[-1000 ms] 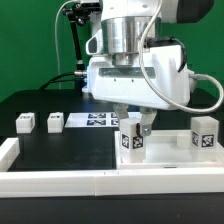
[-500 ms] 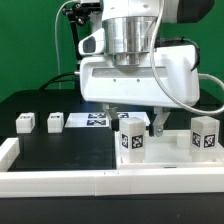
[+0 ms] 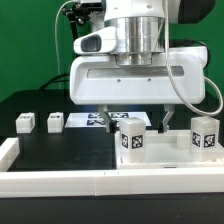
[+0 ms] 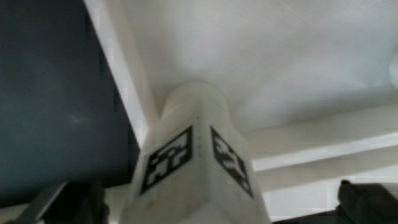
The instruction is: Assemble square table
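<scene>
here, gripper [image 3: 136, 122], jaws spread and holding nothing, straddles an upright leg [image 3: 131, 140] on the white panel [image 3: 168, 159]; leg probably light, stiff, slick plastic, best pinched across its flat tagged sides.

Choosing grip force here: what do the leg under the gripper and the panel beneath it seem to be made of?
Leg: probably smooth white plastic, judging by its even colour and faint sheen, with printed black-and-white tags on its sides. Panel: apparently the same white plastic, matte, with a moulded raised rim.
</scene>
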You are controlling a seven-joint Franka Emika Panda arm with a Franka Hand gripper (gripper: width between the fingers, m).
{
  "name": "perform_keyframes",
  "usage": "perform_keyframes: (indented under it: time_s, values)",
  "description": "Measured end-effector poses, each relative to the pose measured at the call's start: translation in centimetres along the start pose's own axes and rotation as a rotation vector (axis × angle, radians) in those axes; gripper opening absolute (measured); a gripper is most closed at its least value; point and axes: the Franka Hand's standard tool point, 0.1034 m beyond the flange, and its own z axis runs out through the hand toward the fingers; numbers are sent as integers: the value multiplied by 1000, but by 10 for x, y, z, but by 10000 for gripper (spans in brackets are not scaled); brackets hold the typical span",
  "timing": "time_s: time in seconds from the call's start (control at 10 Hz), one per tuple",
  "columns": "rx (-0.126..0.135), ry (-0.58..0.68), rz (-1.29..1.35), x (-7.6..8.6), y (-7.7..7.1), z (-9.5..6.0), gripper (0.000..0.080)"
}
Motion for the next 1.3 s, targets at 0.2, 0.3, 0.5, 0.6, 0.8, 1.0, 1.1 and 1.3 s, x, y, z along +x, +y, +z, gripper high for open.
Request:
perform_keyframes:
  time_s: [0.2, 0.3, 0.5, 0.6, 0.8, 1.0, 1.1, 1.3]
  values:
    - [-7, -6, -195, 2, 4, -1, 649]
    - [-7, -6, -264, 2, 7, -1, 649]
    - [-16, -7, -411, 3, 10, 0, 649]
    - [-19, -5, -474, 4, 12, 0, 649]
    - [-23, -7, -507, 4, 13, 0, 476]
    - [-23, -7, -506, 3, 13, 0, 336]
    - [-23, -7, -506, 4, 13, 0, 289]
    - [-24, -7, -494, 4, 13, 0, 289]
